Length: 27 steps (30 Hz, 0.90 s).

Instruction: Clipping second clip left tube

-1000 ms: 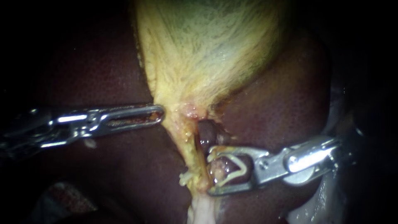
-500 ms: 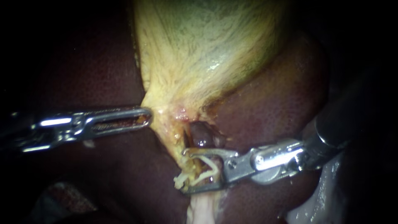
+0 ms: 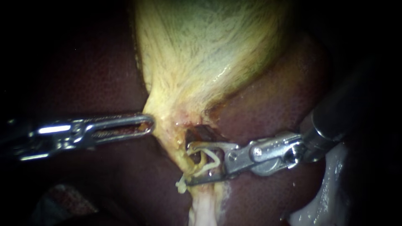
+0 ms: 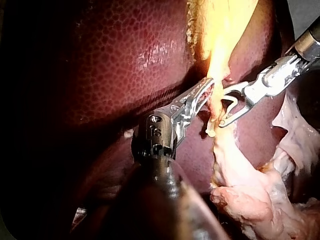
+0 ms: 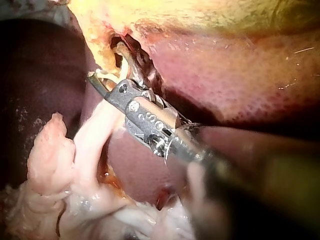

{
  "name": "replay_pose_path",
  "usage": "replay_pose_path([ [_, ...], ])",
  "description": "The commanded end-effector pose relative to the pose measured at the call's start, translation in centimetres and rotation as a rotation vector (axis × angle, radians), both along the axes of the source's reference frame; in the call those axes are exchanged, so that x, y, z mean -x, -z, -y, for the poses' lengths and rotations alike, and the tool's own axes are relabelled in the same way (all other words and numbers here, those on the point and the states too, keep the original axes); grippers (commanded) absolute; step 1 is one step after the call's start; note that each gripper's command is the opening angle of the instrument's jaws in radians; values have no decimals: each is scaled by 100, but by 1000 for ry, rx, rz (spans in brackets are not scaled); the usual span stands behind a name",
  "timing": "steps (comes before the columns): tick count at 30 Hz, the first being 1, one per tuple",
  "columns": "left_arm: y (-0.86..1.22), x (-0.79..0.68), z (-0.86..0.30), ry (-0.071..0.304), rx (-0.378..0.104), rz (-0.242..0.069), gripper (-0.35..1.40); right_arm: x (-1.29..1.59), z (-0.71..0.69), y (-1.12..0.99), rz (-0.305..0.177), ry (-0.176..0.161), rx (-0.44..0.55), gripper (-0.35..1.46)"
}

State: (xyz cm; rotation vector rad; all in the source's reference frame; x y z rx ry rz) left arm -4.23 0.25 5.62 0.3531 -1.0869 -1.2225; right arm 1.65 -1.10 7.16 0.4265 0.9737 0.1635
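Right jaws: the right instrument (image 3: pixel 188 164) has its jaws standing apart, both bearing on a pale clip (image 3: pixel 211 158) seated between them. The clip is not yet squeezed down.
Tube: the tube (image 3: pixel 180 155) runs off the narrow end of the gallbladder (image 3: pixel 201 54), and the jaws straddle it just past that end. I cannot tell how fully it sits inside the clip.
Partial bite: if the tips stop short of the tube's far edge, the clip may close on only part of it and slip.
Neighbour: a small pale piece (image 3: pixel 181 186), likely a clip, sits on the tube just farther from the gallbladder. Closing too near could foul it.
Left jaws: the left instrument (image 3: pixel 149 124) looks closed on the gallbladder's edge beside that narrow end. A lost hold would shift the tube inside the clip.
Liver: the liver (image 3: pixel 272 109) lies under the gallbladder, and the lower jaw could scrape it.
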Motion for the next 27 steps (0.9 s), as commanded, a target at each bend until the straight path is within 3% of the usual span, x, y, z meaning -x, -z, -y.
replay_pose_path([
  [1, 0, 0, -1, 1, 1, 2, -35, -2, 3, -1, -2, 2, 2, 57],
  [7, 0, 1, -3, 1, 0, 2, -35, -10, 25, -1, -17, 45, -8, 56],
  [14, -1, 3, -4, 2, 0, 2, -35, -17, 26, 0, -57, 119, -37, 50],
  [23, -1, 5, -4, 3, 0, 1, -35, -28, 21, -6, -55, 124, -32, 44],
  [27, -1, 6, -4, 3, 0, 1, -35, -26, 21, -7, -33, 121, -36, 28],
])
